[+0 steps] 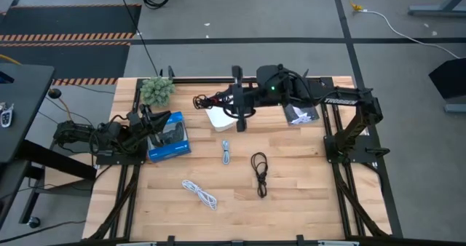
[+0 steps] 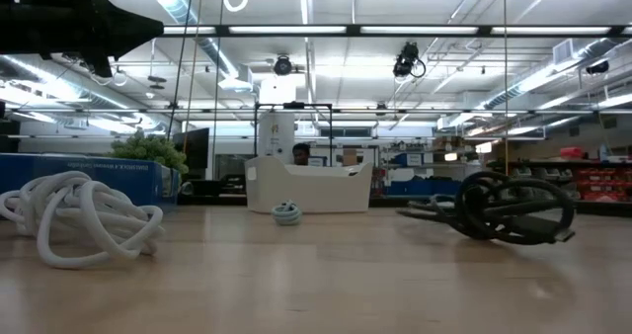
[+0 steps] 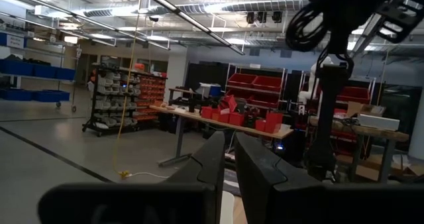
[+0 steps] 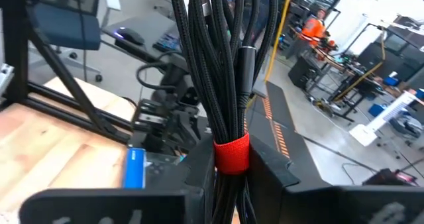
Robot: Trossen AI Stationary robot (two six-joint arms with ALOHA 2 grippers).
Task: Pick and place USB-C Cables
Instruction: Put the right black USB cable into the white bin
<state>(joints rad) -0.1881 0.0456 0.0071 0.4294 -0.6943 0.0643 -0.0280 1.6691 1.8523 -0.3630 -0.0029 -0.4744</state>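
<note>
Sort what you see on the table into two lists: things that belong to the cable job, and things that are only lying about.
Belongs to the job:
- white cable
- pale blue-grey cable
- black cable
- black cable with red band, clamped in the right pincer
- white tray

Only lying about:
- blue box
- small green plant
- left pincer, held in the air over the edge of the blue box

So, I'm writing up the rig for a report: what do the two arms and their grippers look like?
Both arms are dark, jointed metal, draped with looping black cables. The right arm carries white lettering on one link and a small green light near its wrist. Each gripper, left gripper and right gripper, has two flat, dark, slab-like fingers.
</note>
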